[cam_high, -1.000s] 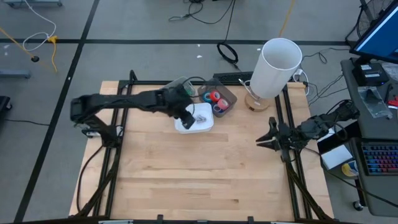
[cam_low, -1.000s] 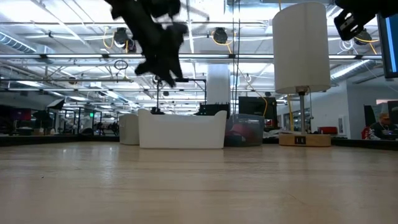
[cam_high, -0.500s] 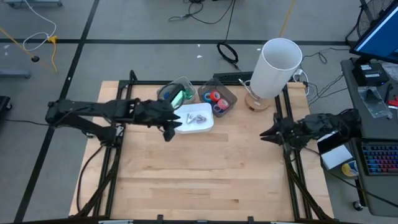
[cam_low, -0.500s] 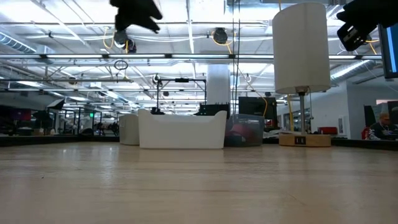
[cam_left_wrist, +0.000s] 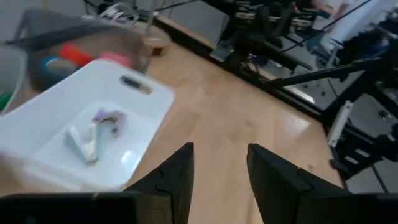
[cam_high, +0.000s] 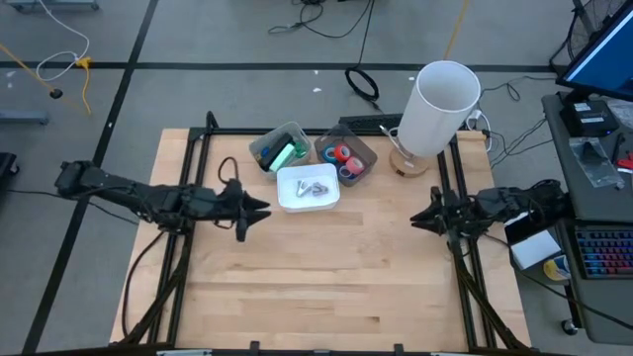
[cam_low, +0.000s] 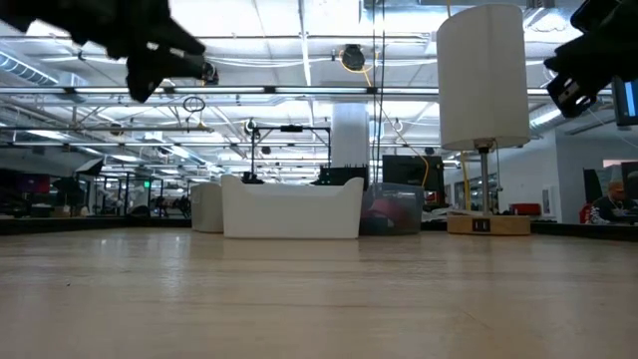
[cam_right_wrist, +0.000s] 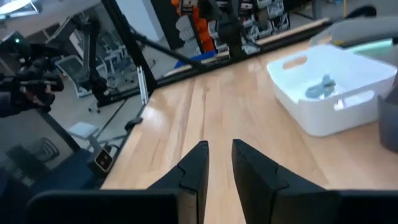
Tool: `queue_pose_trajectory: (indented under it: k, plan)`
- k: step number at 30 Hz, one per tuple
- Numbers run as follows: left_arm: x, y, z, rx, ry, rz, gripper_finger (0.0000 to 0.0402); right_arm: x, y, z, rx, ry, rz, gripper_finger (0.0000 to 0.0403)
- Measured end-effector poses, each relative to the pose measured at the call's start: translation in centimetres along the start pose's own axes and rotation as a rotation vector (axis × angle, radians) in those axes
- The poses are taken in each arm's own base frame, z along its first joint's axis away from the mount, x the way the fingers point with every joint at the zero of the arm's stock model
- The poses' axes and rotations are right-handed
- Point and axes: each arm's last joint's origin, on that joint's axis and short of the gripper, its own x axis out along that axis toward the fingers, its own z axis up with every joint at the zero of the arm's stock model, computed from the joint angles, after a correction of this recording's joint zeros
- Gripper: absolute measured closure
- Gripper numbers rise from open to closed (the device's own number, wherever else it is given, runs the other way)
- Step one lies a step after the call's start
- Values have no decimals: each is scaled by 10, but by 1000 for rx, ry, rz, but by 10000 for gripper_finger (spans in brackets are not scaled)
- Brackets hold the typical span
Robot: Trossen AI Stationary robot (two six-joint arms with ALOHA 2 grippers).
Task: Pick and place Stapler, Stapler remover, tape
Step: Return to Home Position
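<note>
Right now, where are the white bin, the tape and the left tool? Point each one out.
white bin [cam_high: 289, 180]: high view, bare floor near its left wall.
tape [cam_high: 342, 154]: high view, on the red roll.
left tool [cam_left_wrist: 219, 150]: left wrist view, midway between its fingertips.

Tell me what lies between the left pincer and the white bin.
Only bare wooden table, nothing else, between the left pincer and the white bin; the high view shows it.

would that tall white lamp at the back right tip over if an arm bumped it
Likely tips before sliding: the tall white cylindrical lamp carries a wide shade on a thin stem above a low, small wooden base. Probably light for its size, as the shade looks hollow from above.
</note>
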Motion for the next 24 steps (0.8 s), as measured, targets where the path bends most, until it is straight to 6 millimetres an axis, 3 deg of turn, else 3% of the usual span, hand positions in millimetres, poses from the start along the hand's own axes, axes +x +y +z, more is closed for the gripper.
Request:
queue_pose_trajectory:
  k: [8,16,24]
  plan:
    - [-21,28,-34,-45,-72,11,252,0,-1,1,-10,-19,-27,337]
    - [-42,43,-45,4,-145,-22,252,0,2,8,-48,-104,-17,337]
    - [-61,55,-53,28,-88,-21,252,0,2,8,-37,-100,-17,337]
